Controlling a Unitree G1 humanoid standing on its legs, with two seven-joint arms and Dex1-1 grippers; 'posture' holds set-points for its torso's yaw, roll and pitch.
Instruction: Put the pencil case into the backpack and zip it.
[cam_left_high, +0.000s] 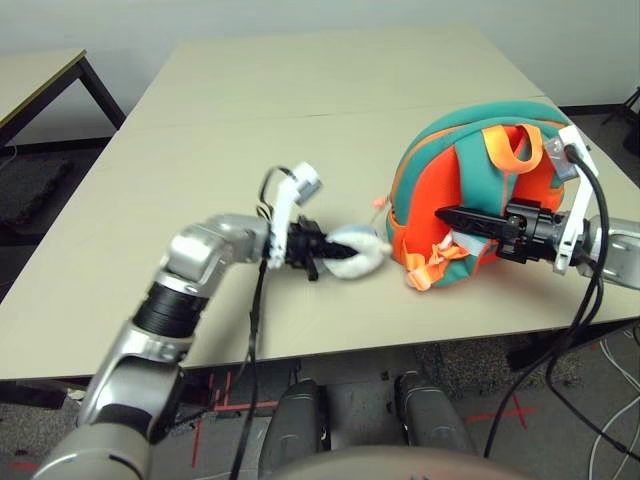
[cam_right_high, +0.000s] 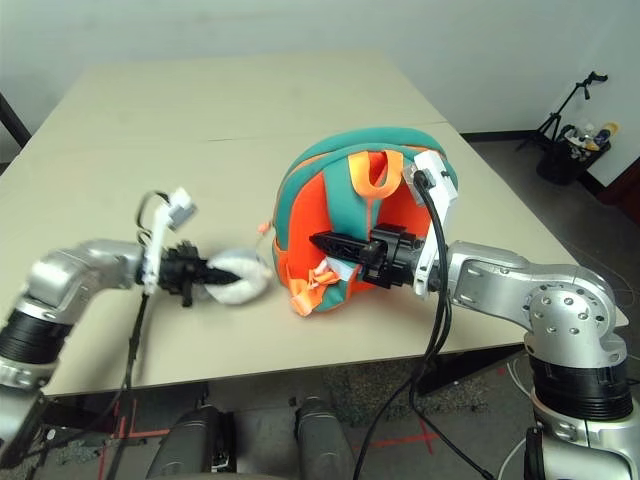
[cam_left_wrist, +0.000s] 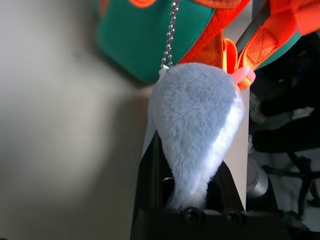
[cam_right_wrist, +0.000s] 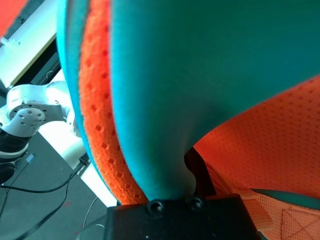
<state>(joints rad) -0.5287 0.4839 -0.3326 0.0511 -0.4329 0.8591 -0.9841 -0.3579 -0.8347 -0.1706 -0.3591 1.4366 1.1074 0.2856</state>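
Left wrist view: the left gripper (cam_left_wrist: 190, 150) is closed around the narrow end of the grey plush dolphin (cam_left_wrist: 195, 107), with 1 black finger on each side. The right gripper (cam_left_high: 441, 213) is closed on a teal shoulder strap (cam_left_high: 482, 172) of the backpack (cam_right_high: 303, 225), which stands on the table with its straps towards the robot. A bead chain (cam_left_wrist: 170, 37) runs from the plush towards the backpack. The whereabouts of the pencil case cannot be told; it may lie inside.

Step in hand, as judged: steadying the bag with 1 arm while the other draws on the charm, probably to work the zip. The strap is best held firmly without dragging the bag over. The pull should be slow and in line with the zip's track, since a sideways tug could tip the bag or let the soft plush slip. Whether the chain meets the zip's slider cannot be told.

Surroundings: loose orange webbing (cam_left_high: 430, 266) hangs low beside the plush and could snag. The right arm's black cables (cam_right_high: 441, 310) hang past the near edge of the table (cam_left_high: 150, 240), close to the bag, leaving little room on that side.
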